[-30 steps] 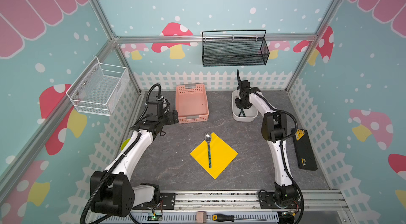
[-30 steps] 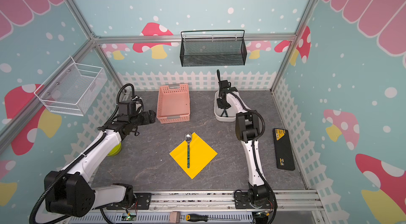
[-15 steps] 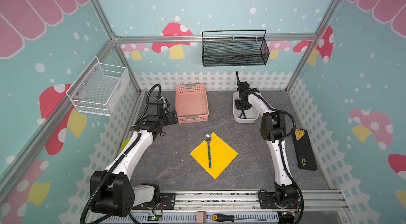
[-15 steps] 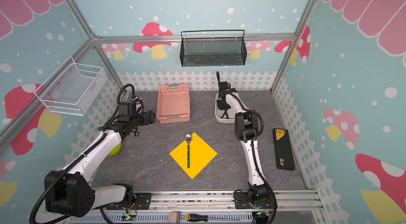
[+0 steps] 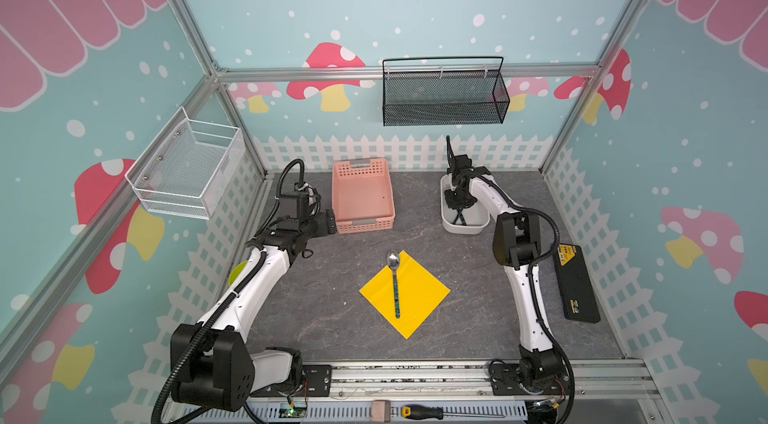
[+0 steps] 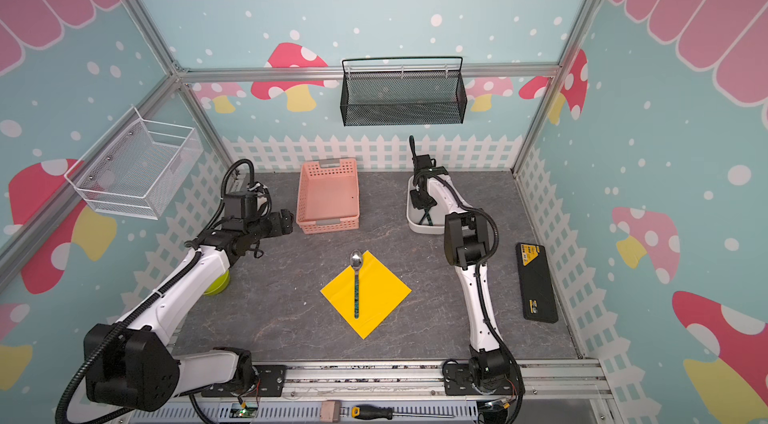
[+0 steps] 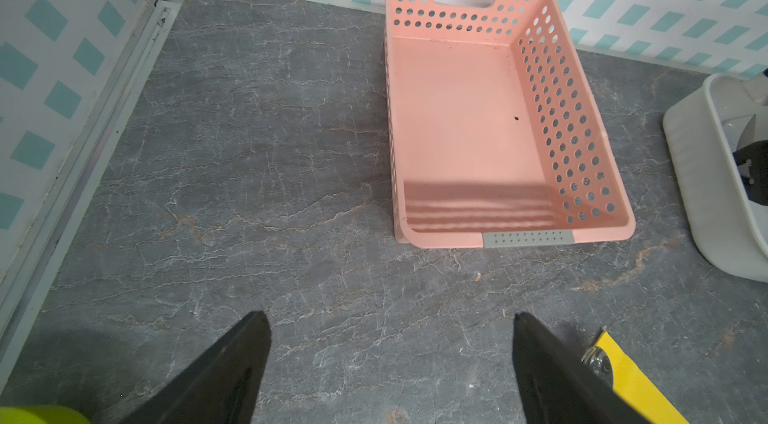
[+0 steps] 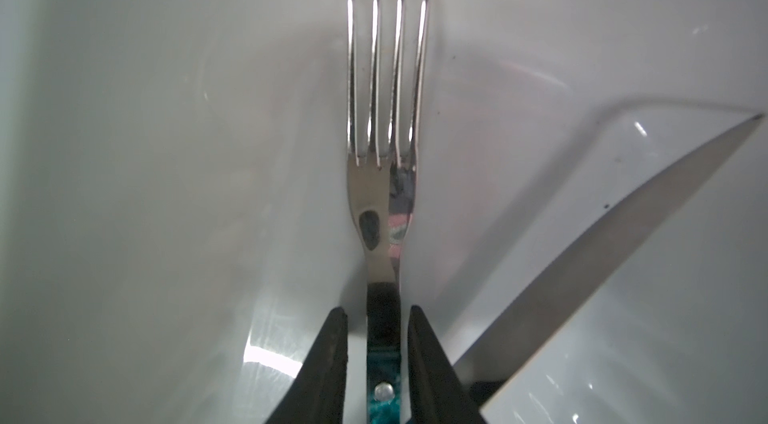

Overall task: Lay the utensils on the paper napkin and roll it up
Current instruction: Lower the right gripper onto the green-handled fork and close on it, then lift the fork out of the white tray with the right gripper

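Jaws of right gripper [image 8: 377, 309] straddle, unclamped, handle of stiff, slick silver metal fork [image 8: 382, 193] at twelve o'clock; left gripper [image 7: 390, 314] gapes.

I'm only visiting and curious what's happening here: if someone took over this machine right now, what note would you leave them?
Left gripper: open, empty, near the pink basket.
Right gripper: open, down in the white bin, jaws straddling the fork handle with narrow gaps, not yet clamped.
Done: spoon lies on the yellow napkin.
Left: fork and knife, both in the bin, go onto the napkin; then roll it.
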